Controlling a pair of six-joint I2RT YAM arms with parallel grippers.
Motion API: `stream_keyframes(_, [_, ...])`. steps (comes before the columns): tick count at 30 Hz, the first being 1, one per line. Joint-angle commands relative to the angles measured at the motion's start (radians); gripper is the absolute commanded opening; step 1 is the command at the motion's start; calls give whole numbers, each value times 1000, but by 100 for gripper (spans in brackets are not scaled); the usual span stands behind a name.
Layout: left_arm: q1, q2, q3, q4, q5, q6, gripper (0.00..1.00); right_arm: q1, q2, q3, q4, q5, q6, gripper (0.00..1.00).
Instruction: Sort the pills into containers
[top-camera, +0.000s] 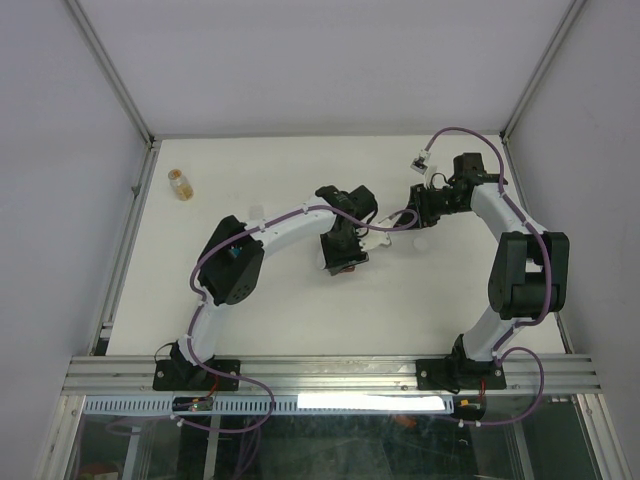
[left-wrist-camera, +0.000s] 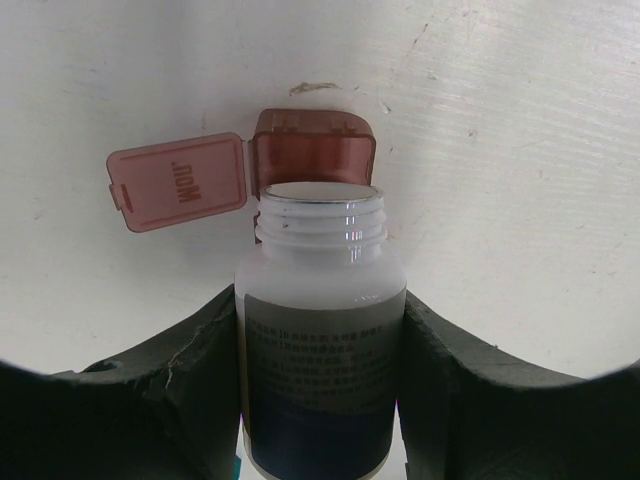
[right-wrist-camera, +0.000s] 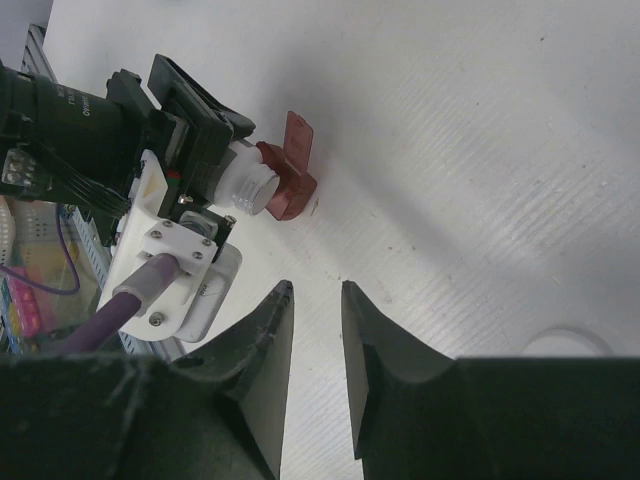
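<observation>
My left gripper (left-wrist-camera: 320, 330) is shut on the white uncapped bottle (left-wrist-camera: 320, 225). It holds the bottle's mouth just over the dark red container (left-wrist-camera: 312, 150), which lies on the table with one lid (left-wrist-camera: 180, 185) flipped open. In the top view the left gripper (top-camera: 343, 250) is at the table's centre. My right gripper (right-wrist-camera: 315, 290) is open and empty, a short way from the red container (right-wrist-camera: 285, 190) and the bottle mouth (right-wrist-camera: 245, 180); it is right of the left gripper in the top view (top-camera: 412, 215). No pills show. The teal container is out of view.
A small amber vial (top-camera: 180, 184) stands at the far left of the white table (top-camera: 250, 170). The edge of a white round object (right-wrist-camera: 565, 342) shows beside my right fingers. Grey walls enclose the table on three sides.
</observation>
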Motion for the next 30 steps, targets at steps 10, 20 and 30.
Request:
stream_keyframes(10, [-5, -61, -20, 35, -37, -3, 0, -7, -38, 31, 2, -19, -8, 29])
stream_keyframes(20, [-9, -53, 8, 13, -51, -16, 0, -7, -39, 30, 3, -18, -7, 29])
stream_keyframes(30, [-11, -55, 25, 8, -38, -32, 0, -8, -39, 30, 2, -16, -7, 29])
